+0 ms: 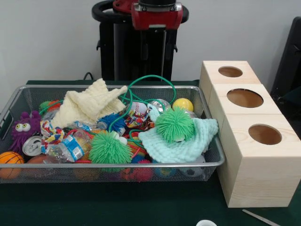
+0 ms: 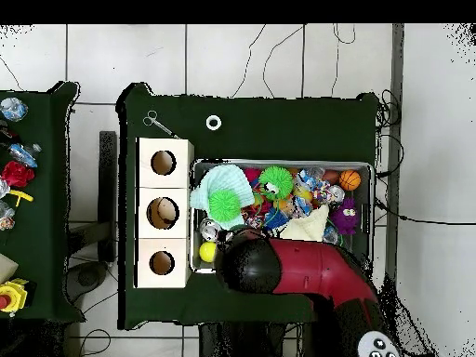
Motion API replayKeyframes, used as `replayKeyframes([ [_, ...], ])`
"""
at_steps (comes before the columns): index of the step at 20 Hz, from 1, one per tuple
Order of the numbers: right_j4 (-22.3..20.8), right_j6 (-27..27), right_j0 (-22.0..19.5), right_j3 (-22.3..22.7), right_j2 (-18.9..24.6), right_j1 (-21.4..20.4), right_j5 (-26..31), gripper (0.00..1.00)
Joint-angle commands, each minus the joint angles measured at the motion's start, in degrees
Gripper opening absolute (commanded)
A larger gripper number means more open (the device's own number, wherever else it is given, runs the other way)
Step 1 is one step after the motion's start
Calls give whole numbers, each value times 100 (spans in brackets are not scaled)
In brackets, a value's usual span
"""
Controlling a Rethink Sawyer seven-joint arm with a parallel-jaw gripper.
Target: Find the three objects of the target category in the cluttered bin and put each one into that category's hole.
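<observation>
While your arm [image 2: 307,270] hangs over the basket [image 1: 214,162] left of the three boxes, the end effector is in view; the nearest box [image 1: 263,165] carries the mid-sized hole [image 1: 265,134].

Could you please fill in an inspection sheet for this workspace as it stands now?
Surface: dark green table, bin and boxes set side by side.
Job's things: wire-mesh bin heaped full; three wooden boxes in a row, each with a round hole, widest hole in the middle box.
Clutter: two green fuzzy balls, cream knit cloth, mint knit cloth, purple furry toy, yellow ball, small basketball, crushed can.
Gripper: visible; it shows with the arm over the bin's edge.
Cables: green cord looping over the bin.
Surroundings: scissors, white ring, side table with toys.
</observation>
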Motion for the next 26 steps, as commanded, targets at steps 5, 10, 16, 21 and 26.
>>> replayKeyframes([
  [5, -1455, -1540, -1014, -1071, 1033, 1455, -39, 100],
  [10, -2065, -1297, -1200, -1309, 963, 2070, -187, 100],
  [16, -2510, -716, -1235, -1078, 969, 2227, -621, 100],
  [21, -2495, -385, -1136, -834, 1041, 2024, -629, 100],
  [26, -2383, -300, -1011, -613, 1127, 1694, -498, 100],
])
